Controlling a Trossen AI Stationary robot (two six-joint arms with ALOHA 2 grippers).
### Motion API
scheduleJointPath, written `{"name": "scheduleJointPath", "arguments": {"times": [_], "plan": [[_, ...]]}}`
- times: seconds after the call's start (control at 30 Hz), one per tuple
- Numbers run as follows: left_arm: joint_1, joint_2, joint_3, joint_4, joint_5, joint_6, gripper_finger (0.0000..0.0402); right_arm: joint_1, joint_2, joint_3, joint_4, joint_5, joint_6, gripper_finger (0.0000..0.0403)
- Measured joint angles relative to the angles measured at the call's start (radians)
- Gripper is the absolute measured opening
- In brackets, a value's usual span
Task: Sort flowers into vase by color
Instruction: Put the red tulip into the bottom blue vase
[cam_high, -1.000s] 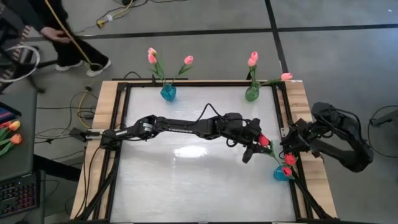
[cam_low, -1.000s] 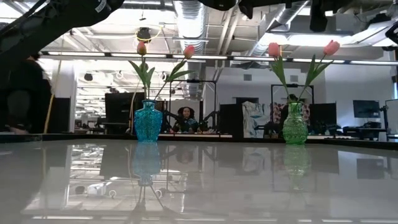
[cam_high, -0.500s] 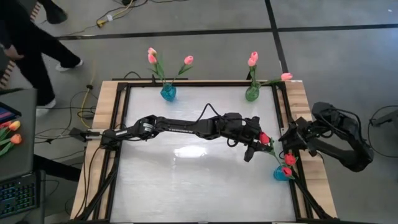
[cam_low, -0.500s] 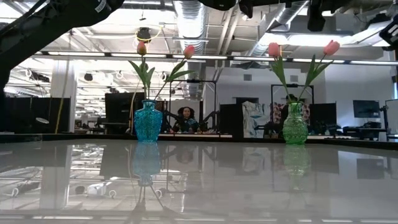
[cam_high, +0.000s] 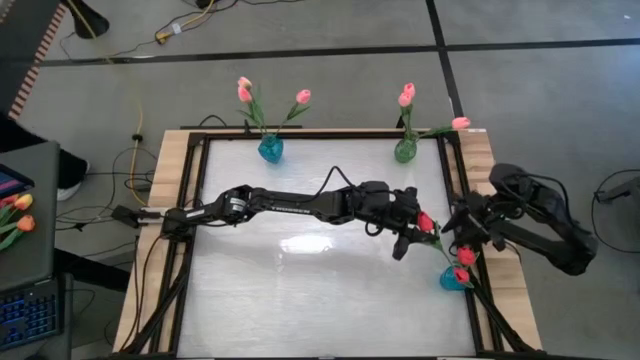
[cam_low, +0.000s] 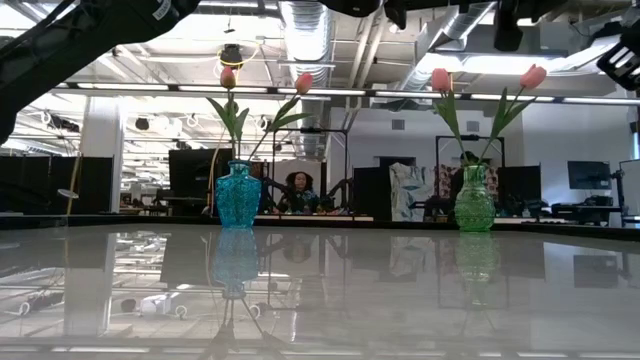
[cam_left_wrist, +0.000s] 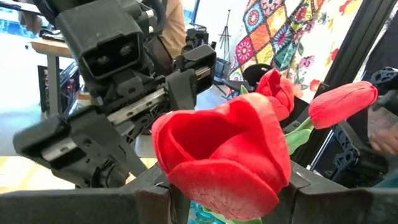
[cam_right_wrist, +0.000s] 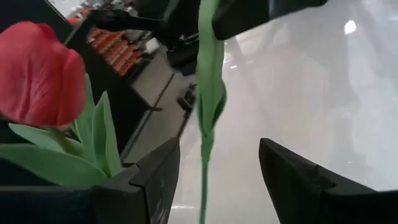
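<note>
My left gripper (cam_high: 416, 230) reaches across to the table's right side and is shut on a red tulip (cam_high: 425, 222), whose head fills the left wrist view (cam_left_wrist: 224, 155). Its green stem (cam_right_wrist: 209, 99) hangs down between the fingers of my open right gripper (cam_right_wrist: 214, 180), which faces it from the table's right edge (cam_high: 458, 228) without touching it. Just below stands a small blue vase (cam_high: 450, 280) with two red tulips (cam_high: 466, 257). Whether the held stem's lower end reaches this vase I cannot tell. My left gripper pinches the red tulip between its two fingers at the base of the head (cam_left_wrist: 239, 208), coming level from the table's left. The head stands above the fingers and the stem (cam_right_wrist: 205, 143) hangs below them. The fingers themselves hide the exact place of contact.
At the far edge stand a blue vase (cam_high: 270, 149) and a green vase (cam_high: 404, 151), each holding pink tulips; both show in the low view (cam_low: 238, 195) (cam_low: 474, 200). Orange tulips (cam_high: 18, 222) lie on a side table beyond the left edge. The wooden table frame (cam_high: 480, 160) borders the white top.
My right gripper has edged toward the table's left, closer to the held tulip's stem. The left gripper and the tulip have kept still. A person beyond the far left corner has walked mostly out of view.
</note>
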Motion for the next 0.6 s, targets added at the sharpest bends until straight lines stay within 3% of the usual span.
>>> {"name": "scheduleJointPath", "arguments": {"times": [0.6], "plan": [[0.004, 0.002, 0.000, 0.000, -0.024, -0.001, 0.0128, 0.003, 0.169, -0.023, 0.135, -0.017, 0.004, 0.0247]]}}
